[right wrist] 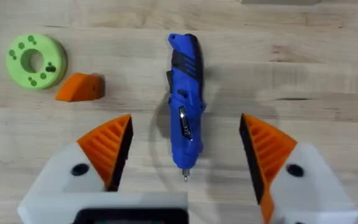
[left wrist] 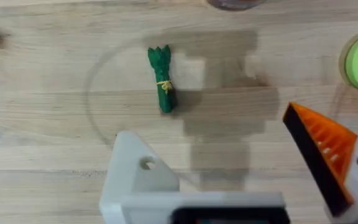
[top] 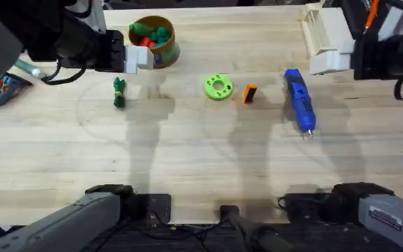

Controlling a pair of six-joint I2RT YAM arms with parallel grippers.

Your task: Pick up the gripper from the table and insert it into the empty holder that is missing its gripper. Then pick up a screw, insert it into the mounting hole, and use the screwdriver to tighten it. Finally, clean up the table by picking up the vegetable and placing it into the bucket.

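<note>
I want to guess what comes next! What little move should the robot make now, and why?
Probably the right gripper, open above the screwdriver, should shift toward the loose orange finger beside the green disc, because the left arm's empty holder lacks its finger.

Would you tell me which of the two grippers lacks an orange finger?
The left gripper: one white mount is bare, while the right gripper carries both orange ribbed fingers.
</note>
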